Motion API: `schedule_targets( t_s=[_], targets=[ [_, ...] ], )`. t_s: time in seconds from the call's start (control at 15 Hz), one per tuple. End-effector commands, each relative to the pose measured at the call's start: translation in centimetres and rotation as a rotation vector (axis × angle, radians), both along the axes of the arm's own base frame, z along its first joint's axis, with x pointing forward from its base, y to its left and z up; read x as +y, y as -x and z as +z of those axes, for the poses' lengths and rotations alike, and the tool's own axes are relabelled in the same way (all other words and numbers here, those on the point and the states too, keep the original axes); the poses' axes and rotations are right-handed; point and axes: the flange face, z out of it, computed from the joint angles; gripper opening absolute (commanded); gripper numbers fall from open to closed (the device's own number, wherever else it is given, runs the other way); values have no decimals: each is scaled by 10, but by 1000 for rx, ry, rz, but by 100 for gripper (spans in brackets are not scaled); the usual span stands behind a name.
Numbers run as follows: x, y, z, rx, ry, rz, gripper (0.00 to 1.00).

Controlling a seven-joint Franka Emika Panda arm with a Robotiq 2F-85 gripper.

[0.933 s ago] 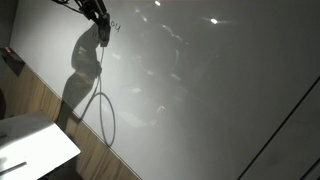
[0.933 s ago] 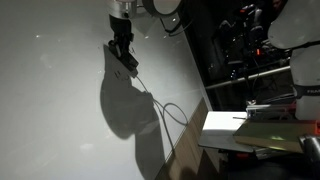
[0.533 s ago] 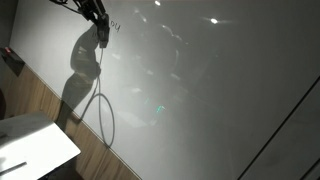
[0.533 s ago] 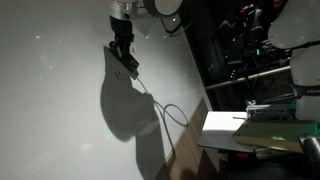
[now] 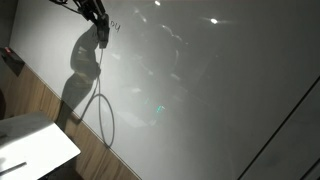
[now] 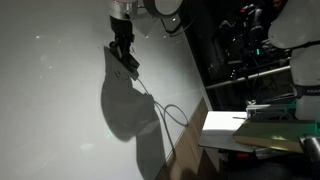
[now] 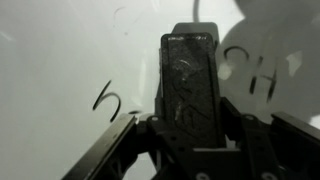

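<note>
Arm (image 6: 122, 8) cut off at top edge; dark obj (image 7: 190, 85) in hand (image 7: 190, 135) is a whiteboard eraser.
</note>
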Motion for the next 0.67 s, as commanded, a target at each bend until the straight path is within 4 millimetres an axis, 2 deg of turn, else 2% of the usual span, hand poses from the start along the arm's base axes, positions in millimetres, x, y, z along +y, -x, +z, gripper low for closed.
schedule_targets(
  t_s=[0.0, 0.2, 0.4, 0.47, 0.53, 0.6],
  targets=[
    [-33, 37, -68, 194, -61, 43, 30],
    [-63, 79, -130, 368, -113, 61, 30],
    [-103, 120, -180, 428, -160, 82, 30],
    [-115, 127, -190, 423, -174, 88, 30],
    [-112, 95, -168, 406, -184, 85, 30],
    [-124, 101, -168, 371, -199, 86, 30]
  ],
)
